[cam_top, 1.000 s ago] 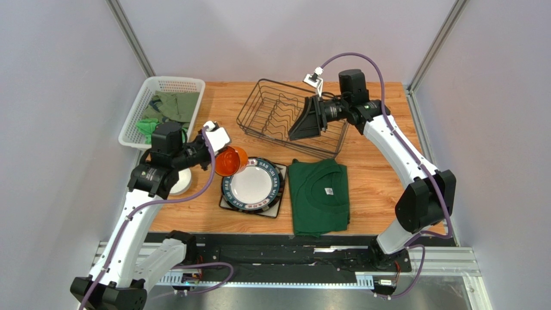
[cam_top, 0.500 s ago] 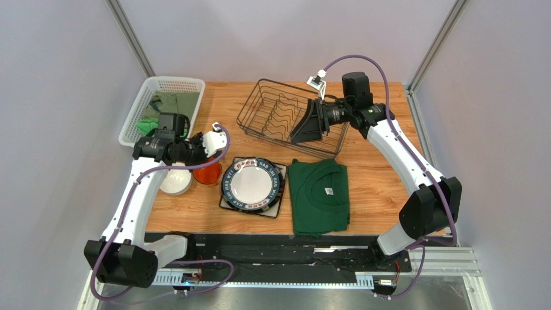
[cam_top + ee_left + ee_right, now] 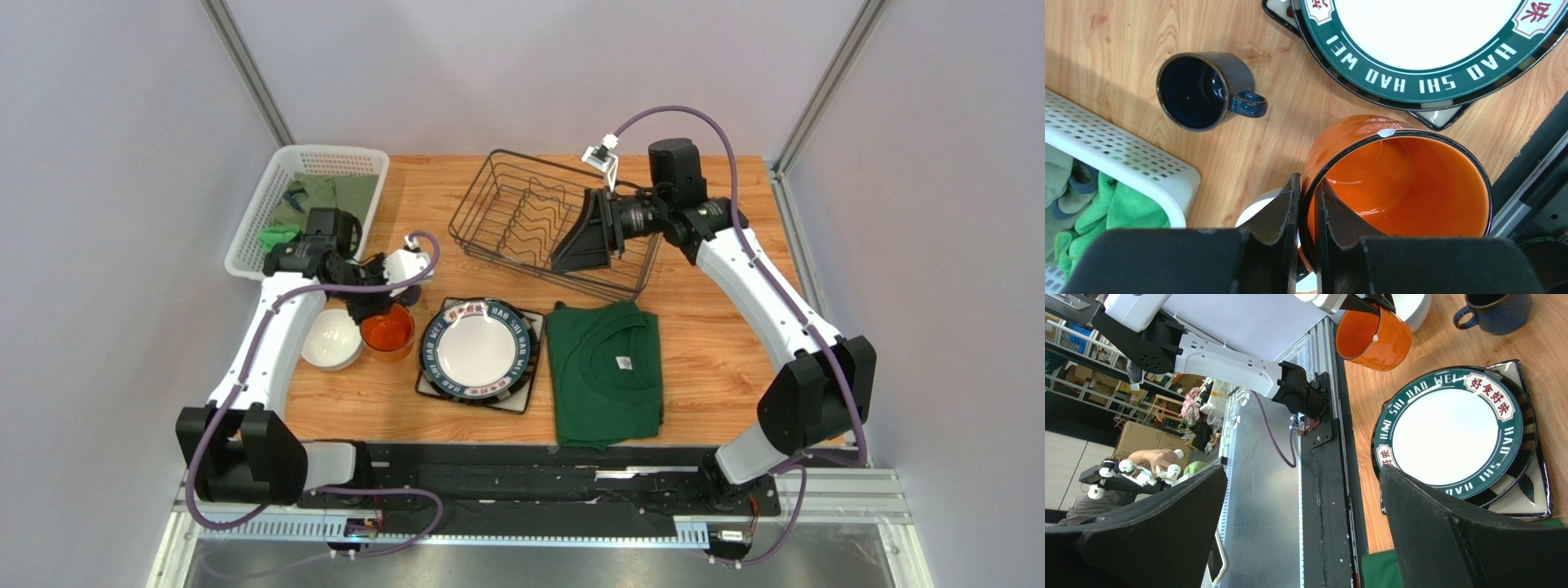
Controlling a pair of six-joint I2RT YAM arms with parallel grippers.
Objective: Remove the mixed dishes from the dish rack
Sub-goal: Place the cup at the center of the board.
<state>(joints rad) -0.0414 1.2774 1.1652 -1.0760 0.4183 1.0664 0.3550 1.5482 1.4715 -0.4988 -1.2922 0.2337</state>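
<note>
- We see a wooden table (image 3: pixel 718 343) filling the middle of the overhead view, with plain grey walls around it and a metal post rising at each upper corner.
- The dish rack (image 3: pixel 525 218) sits in the upper middle of that view. The white plastic basket (image 3: pixel 294 184) holding green cloth is at upper left.
- The left gripper (image 3: pixel 1308 184) is closed tight on the rim of the orange mug (image 3: pixel 1398 184), one finger inside and one outside. We cannot tell if the mug touches the wood.
- The white bowl (image 3: pixel 331 339) lies just left of the orange mug. The dark blue mug (image 3: pixel 1206 90) stands upright at the upper left of the left wrist view, beside the basket's edge.
- A round dark-rimmed plate (image 3: pixel 478 349) rests on the square plate (image 3: pixel 1536 496), centre of the table, with a folded green shirt (image 3: pixel 604 374) just right of them.
- The right gripper (image 3: pixel 583 233) is spread wide and holds nothing, at the rack's right side.
- In the left part of the right wrist view we see cluttered shelves and boxes.
</note>
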